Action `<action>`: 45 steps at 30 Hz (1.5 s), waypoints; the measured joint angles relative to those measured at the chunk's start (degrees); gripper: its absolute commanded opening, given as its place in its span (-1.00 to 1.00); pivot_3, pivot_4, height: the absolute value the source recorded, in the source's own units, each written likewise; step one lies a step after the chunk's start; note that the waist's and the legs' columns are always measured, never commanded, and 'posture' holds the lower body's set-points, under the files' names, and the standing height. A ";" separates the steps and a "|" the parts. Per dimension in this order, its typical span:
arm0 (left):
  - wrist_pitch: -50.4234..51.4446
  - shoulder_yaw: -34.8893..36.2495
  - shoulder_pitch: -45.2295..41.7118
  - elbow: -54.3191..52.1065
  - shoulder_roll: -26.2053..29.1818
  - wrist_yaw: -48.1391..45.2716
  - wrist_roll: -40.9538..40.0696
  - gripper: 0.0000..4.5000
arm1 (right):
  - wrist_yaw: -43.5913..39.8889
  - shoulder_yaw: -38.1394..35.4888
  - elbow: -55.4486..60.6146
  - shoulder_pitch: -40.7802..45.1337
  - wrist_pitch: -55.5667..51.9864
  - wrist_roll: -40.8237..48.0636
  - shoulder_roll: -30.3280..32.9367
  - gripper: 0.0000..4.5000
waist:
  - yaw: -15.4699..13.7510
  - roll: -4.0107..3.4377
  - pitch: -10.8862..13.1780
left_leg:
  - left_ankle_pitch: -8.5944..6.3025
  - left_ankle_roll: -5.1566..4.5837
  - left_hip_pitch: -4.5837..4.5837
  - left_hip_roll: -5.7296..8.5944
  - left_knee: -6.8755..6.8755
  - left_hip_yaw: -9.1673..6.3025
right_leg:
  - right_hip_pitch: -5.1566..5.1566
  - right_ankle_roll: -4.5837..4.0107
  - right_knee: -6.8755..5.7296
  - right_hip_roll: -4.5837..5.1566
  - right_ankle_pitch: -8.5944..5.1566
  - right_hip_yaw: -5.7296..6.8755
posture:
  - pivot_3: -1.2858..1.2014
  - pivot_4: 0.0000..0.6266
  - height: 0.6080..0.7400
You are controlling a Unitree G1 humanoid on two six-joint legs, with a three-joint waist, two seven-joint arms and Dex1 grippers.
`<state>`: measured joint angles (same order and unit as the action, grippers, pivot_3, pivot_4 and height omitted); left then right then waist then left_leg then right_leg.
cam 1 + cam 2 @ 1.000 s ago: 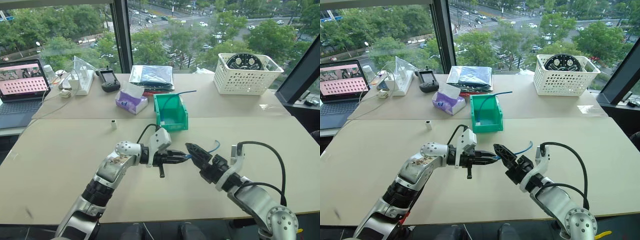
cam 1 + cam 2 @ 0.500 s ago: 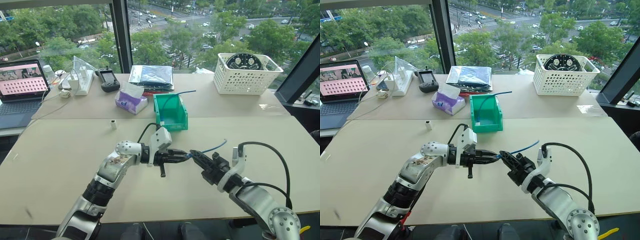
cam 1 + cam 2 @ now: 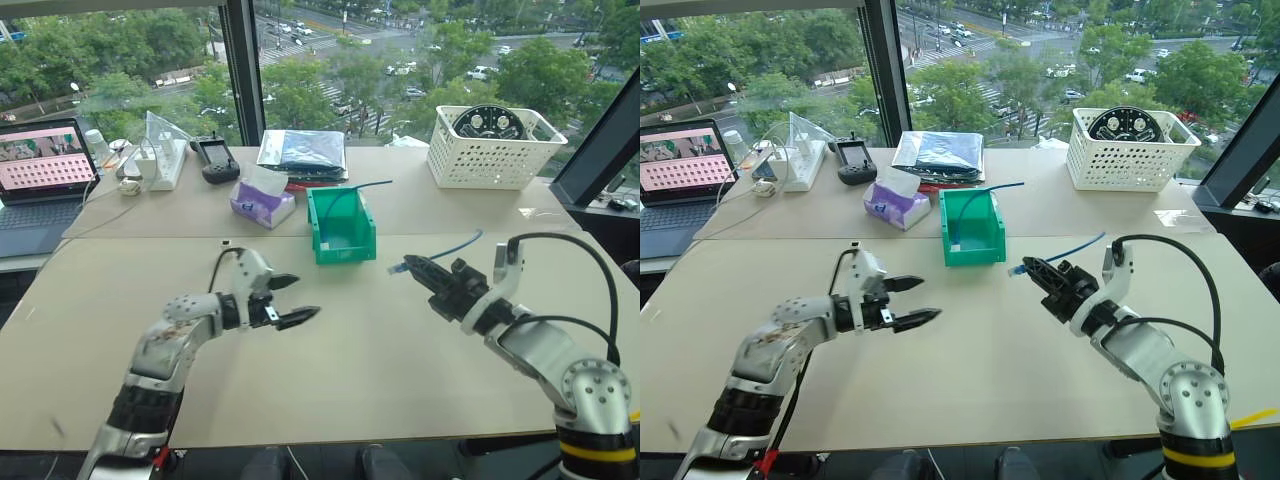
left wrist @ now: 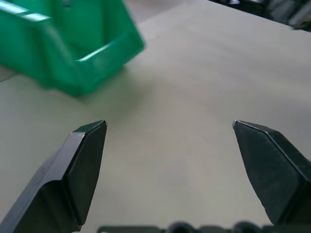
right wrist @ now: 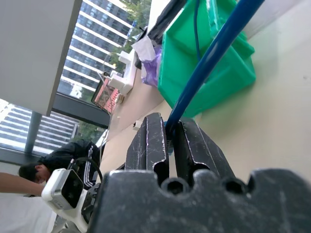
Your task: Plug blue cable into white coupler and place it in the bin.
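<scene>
My right gripper (image 3: pixel 413 265) is shut on the light-blue cable (image 3: pixel 456 245), held above the table to the right of the green bin (image 3: pixel 342 226). The cable's plug sticks out past the fingertips toward the bin, and the rest trails back over the wrist. In the right wrist view the fingers (image 5: pixel 150 141) pinch the cable (image 5: pixel 218 46) with the bin (image 5: pixel 214 73) behind. My left gripper (image 3: pixel 297 299) hovers open and empty, low over the table in front of the bin and to its left. A tiny white coupler (image 3: pixel 854 245) sits on the table just behind the left wrist.
A darker blue cable (image 3: pixel 352 188) hangs out of the bin. A purple tissue box (image 3: pixel 263 205) sits left of it, a white lattice basket (image 3: pixel 495 148) at the back right. A laptop (image 3: pixel 40 165), power strip (image 3: pixel 165 165) and handset (image 3: pixel 215 160) line the back left.
My left gripper let go of the cable's plug, opened wide and swung left. The right gripper shut on the cable and carried it up and to the right.
</scene>
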<state>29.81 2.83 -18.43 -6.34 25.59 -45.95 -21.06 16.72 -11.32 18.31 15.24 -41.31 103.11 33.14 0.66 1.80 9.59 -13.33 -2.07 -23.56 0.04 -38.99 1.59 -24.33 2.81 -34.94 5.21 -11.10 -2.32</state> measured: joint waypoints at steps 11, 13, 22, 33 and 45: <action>-3.80 6.09 -1.26 11.62 -8.02 26.50 8.96 0.98 | -3.98 1.53 -5.34 4.44 -3.61 -3.65 -0.33 -1.00 | -0.68 0.03 0.01 | 0.04 -0.04 -0.01 0.02 -0.07 -0.02 | 0.05 0.05 -0.02 0.00 0.07 0.07 | 0.03 -0.52 1.00; -6.10 5.93 -4.61 16.39 -8.50 29.99 11.47 0.98 | -3.98 1.51 -5.34 4.45 -3.81 -3.82 -0.71 -1.00 | -0.71 0.04 0.01 | 0.04 -0.04 -0.01 0.04 -0.06 0.00 | 0.05 0.07 -0.01 0.01 0.09 0.05 | 0.03 -0.52 1.00; -18.55 4.84 -15.86 36.70 -10.44 36.95 16.49 0.98 | -3.32 0.69 -4.25 3.71 -3.90 -3.92 -0.85 -1.00 | -0.70 0.04 0.01 | 0.00 -0.10 -0.14 0.05 -0.05 0.01 | -0.01 0.10 0.00 0.06 0.12 0.07 | 0.03 -0.52 1.00; -28.95 6.17 -29.20 60.50 -10.08 37.56 16.48 0.69 | -1.48 -0.55 -1.83 1.90 -3.77 -3.98 -1.52 -1.00 | -0.76 0.06 0.01 | -0.02 -0.13 -0.24 0.08 -0.07 0.00 | -0.03 0.16 0.05 0.06 0.17 0.12 | 0.03 -0.52 1.00; -31.12 4.65 -27.92 59.75 -10.03 25.91 15.63 -0.69 | -1.52 -0.53 -1.13 1.70 -3.96 -6.35 -1.17 -1.00 | -0.60 0.06 0.01 | -0.02 -0.14 -0.26 0.09 -0.06 0.02 | -0.03 0.17 0.04 0.09 0.18 0.13 | 0.03 -0.52 1.00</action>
<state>-1.31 7.48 -46.34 53.41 15.56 -20.04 -5.44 15.21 -11.85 17.18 16.93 -45.27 96.75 31.96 0.05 1.85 9.60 -13.35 -2.20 -23.81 0.14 -39.05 1.61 -24.36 2.98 -34.90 5.30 -10.92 -2.19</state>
